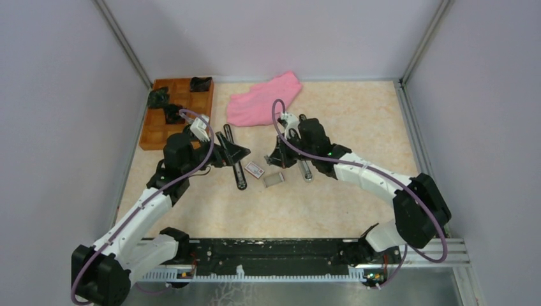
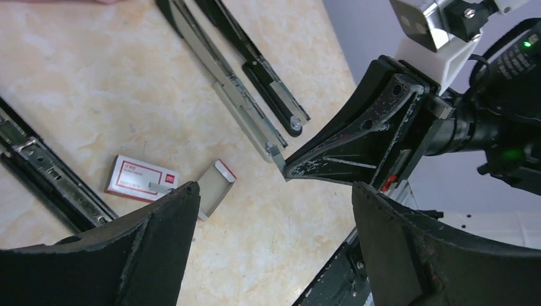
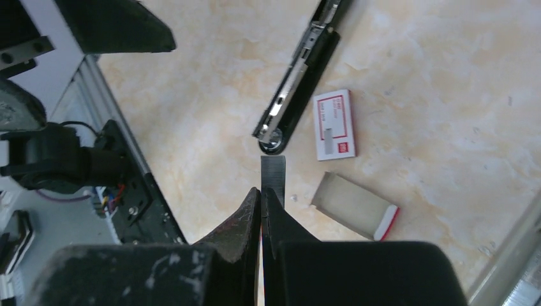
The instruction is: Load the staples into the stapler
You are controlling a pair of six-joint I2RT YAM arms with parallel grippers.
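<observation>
My right gripper (image 1: pixel 279 159) (image 3: pixel 261 190) is shut on the staples (image 3: pixel 273 171), a dark ribbed strip sticking out past its fingertips. An opened stapler (image 1: pixel 237 172) (image 3: pixel 296 83) (image 2: pixel 44 175) lies ahead of it, under my left gripper (image 1: pixel 241 153) (image 2: pixel 275 188). That gripper hangs open above that stapler with nothing between its fingers. A second opened stapler (image 1: pixel 306 169) (image 2: pixel 242 102) lies under my right wrist. In the left wrist view the right gripper's tip (image 2: pixel 287 171) sits by the end of its silver magazine; whether they touch I cannot tell.
A red-and-white staple box (image 1: pixel 255 169) (image 3: pixel 335 124) (image 2: pixel 140 178) and its empty inner sleeve (image 1: pixel 274 180) (image 3: pixel 354 207) (image 2: pixel 214 188) lie between the staplers. A brown compartment tray (image 1: pixel 159 131) stands at the back left, with a pink cloth (image 1: pixel 265 99) to its right. A black rail (image 1: pixel 274 255) lines the near edge.
</observation>
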